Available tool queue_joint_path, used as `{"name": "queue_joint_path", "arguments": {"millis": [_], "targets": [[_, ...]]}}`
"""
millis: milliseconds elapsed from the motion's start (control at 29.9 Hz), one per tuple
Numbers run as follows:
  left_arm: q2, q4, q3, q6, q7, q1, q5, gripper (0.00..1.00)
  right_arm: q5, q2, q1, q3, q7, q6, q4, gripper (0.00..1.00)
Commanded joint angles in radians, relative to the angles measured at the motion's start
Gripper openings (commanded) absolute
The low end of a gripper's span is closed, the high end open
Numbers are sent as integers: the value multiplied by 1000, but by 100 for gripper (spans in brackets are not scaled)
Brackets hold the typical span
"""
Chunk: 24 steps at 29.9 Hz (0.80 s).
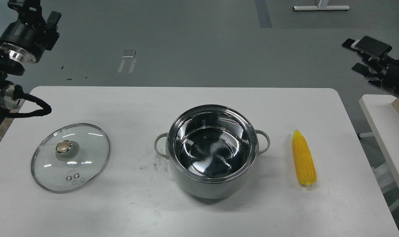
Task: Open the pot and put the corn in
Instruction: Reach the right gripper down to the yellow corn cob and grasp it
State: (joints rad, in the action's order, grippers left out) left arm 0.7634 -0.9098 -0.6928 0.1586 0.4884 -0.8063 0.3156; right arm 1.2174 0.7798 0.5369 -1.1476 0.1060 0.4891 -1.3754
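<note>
The pale grey-green pot [212, 184] stands open at the table's middle, its shiny steel inside empty. The glass lid [84, 148] with a gold knob lies flat on the table at the left. The yellow corn [304, 158] lies on the table right of the pot, tip pointing away. My left gripper [31, 11] is raised high at the top left, far from the lid; its fingers run into the frame's top edge and hold nothing I can see. My right gripper [363, 56] is open and empty, high at the right, beyond the table and above the corn's side.
The white table [199, 98] has bare room in front of and behind the pot. A second white table edge [380, 118] stands to the right. A black cable [35, 110] from my left arm hangs over the table's left corner.
</note>
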Motion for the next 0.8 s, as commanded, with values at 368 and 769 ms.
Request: {"name": "queue_joint_path", "arguments": {"millis": [368,769], "targets": [[-98,-6,-194,285,-14,-4,-168,98,373,-34,-115,256,149,0,-171,100],[-122,-6,-195,288,-11,1,-168,98,600,-175,-227,279,187,0,-71,87]]}}
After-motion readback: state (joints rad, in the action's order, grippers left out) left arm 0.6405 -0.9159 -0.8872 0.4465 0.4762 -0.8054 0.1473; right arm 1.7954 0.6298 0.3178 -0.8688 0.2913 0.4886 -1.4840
